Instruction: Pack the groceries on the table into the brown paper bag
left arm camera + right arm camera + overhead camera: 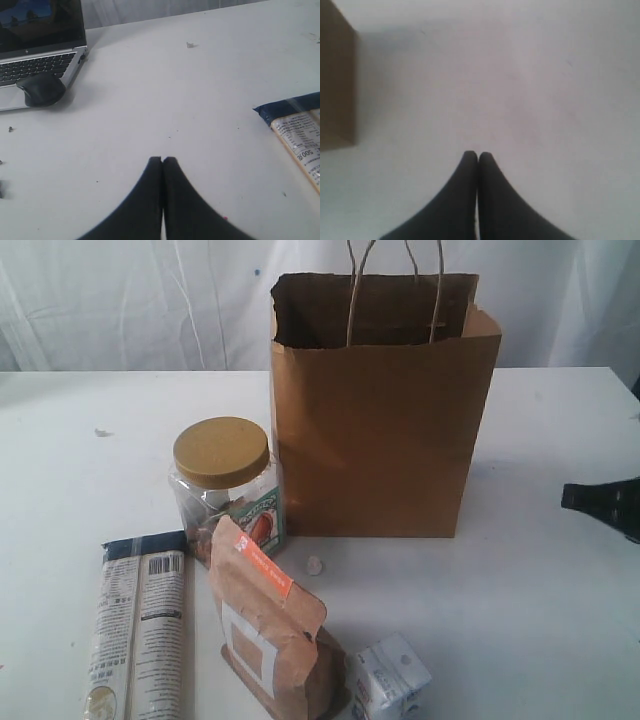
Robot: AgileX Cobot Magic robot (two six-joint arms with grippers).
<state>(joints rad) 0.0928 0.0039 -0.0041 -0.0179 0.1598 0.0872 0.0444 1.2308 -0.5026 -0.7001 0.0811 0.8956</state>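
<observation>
The brown paper bag (385,410) stands upright and open-topped at the middle back of the white table (540,610); one side of the bag (337,85) shows in the right wrist view. To its left stands a clear jar with a yellow lid (222,480). In front lie a long printed packet (140,625), a brown pouch with an orange label (270,625) and a small white carton (388,678). My right gripper (575,497) reaches in at the right edge, shut and empty (478,156). My left gripper (163,160) is shut and empty over bare table, with the packet's end (295,132) off to one side.
A tiny white paper ball (314,564) lies in front of the bag. In the left wrist view a laptop (42,50) with a black mouse (41,89) sits at the table's far corner, and a small white scrap (190,45) lies beyond.
</observation>
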